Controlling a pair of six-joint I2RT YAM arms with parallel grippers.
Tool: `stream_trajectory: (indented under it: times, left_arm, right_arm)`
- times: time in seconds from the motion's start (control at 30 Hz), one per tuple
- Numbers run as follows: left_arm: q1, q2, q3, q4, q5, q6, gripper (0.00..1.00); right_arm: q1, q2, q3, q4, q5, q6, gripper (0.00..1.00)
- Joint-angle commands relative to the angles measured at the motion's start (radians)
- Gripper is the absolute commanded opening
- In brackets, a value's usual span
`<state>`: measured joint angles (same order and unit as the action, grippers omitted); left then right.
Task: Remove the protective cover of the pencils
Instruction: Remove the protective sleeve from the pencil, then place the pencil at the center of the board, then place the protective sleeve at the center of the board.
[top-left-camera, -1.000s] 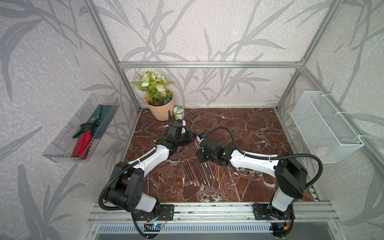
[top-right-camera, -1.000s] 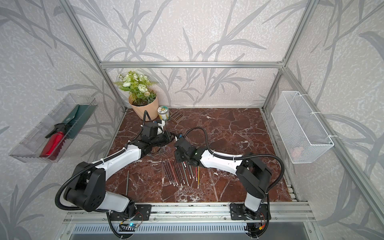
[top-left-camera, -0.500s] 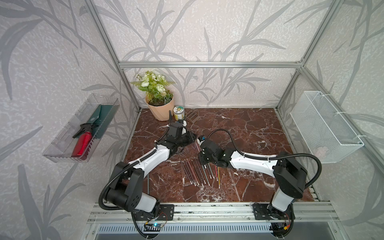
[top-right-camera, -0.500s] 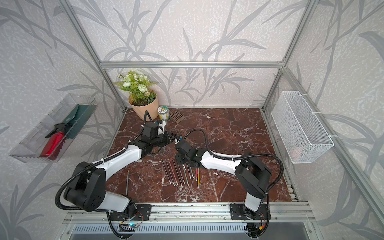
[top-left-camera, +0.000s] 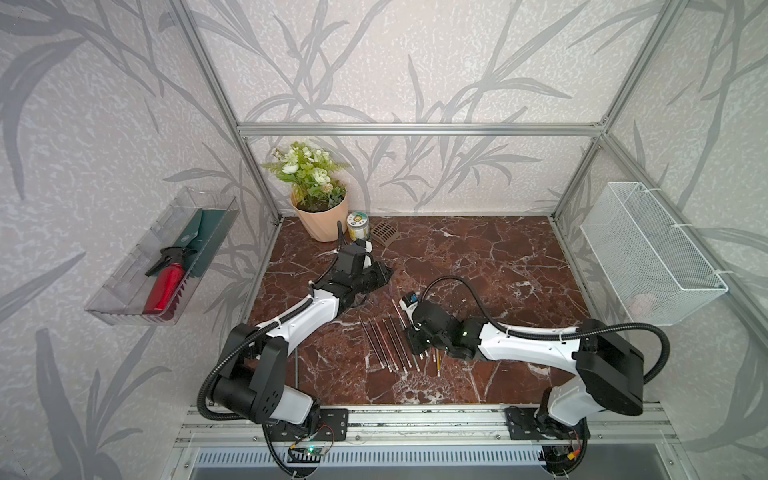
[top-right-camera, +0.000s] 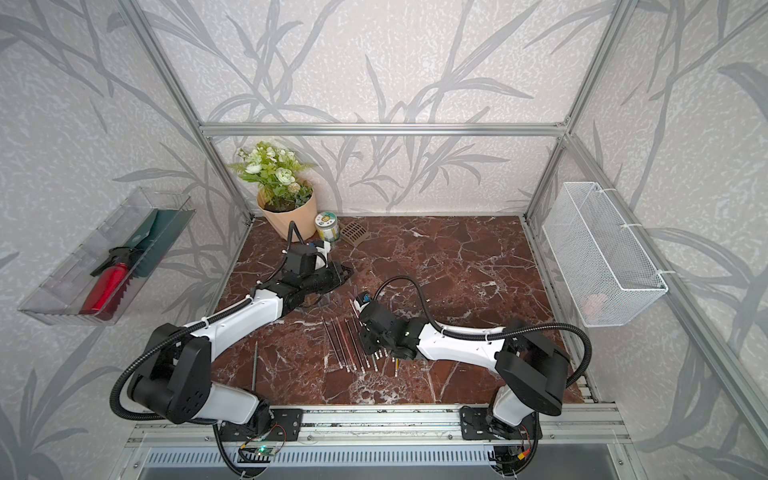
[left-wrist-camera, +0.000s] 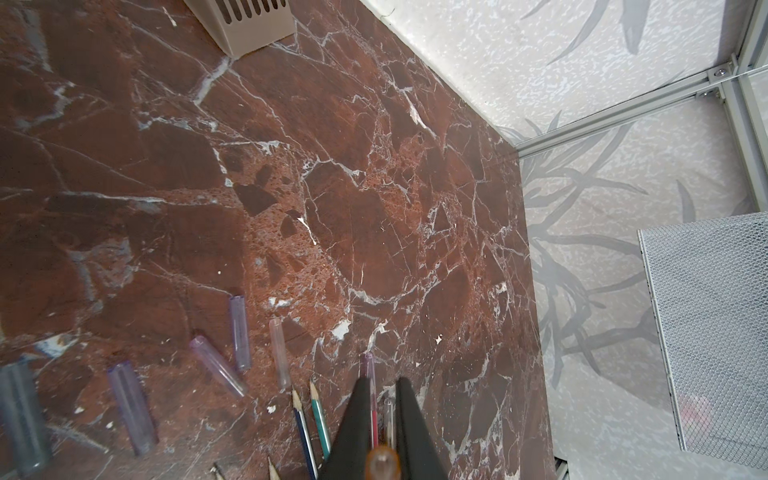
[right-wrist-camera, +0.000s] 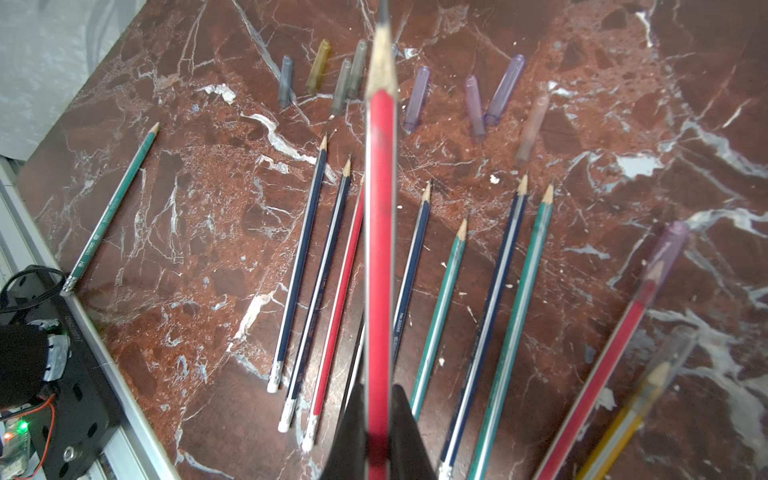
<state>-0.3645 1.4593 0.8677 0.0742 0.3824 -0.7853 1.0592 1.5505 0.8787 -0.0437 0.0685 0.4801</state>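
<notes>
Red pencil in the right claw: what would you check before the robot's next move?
1. Grip: right gripper shut on red pencil: ok.
2. Tip of that pencil bare: ok.
3. Free hand: left gripper empty: not ok, what looks like an amber cover sits between its fingers.
4. Every pencil uncovered: not ok, the capped red pencil and the yellow pencil still wear covers.
5. Clutter: loose covers lie beyond the pencil tips: ok.
</notes>
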Motion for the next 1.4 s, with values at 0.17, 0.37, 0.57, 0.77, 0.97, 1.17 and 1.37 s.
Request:
stream_trajectory:
  times: [0.17, 0.37, 0.57, 0.77, 0.97, 1.17, 1.37]
  left_arm:
    - [0.004, -0.015, 0.003, -0.020, -0.019, 0.000, 0.00]
    - [0.004, 0.000, 0.013, -0.023, -0.007, -0.003, 0.00]
    - [0.004, 0.007, 0.017, -0.026, -0.005, -0.003, 0.00]
    - [0.004, 0.013, 0.017, -0.022, 0.001, -0.005, 0.00]
    - [0.004, 0.016, 0.019, -0.019, 0.007, -0.008, 0.00]
    - [0.004, 0.016, 0.019, -0.019, 0.007, -0.008, 0.00]
    - [0.004, 0.020, 0.020, -0.017, 0.009, -0.008, 0.00]
  right_arm:
    - [-0.093, -0.009, -0.023, -0.030, 0.051, 0.117, 0.00]
    - [-0.163, 0.054, 0.004, -0.077, -0.015, 0.137, 0.00]
    - [-0.163, 0.137, 0.075, -0.126, -0.026, 0.122, 0.00]
    - [-0.167, 0.236, 0.130, -0.152, -0.038, 0.120, 0.01]
    - [-0.172, 0.276, 0.149, -0.172, -0.028, 0.125, 0.07]
    - [-0.176, 0.280, 0.146, -0.171, -0.028, 0.127, 0.10]
    - [-0.177, 0.278, 0.144, -0.171, -0.031, 0.124, 0.22]
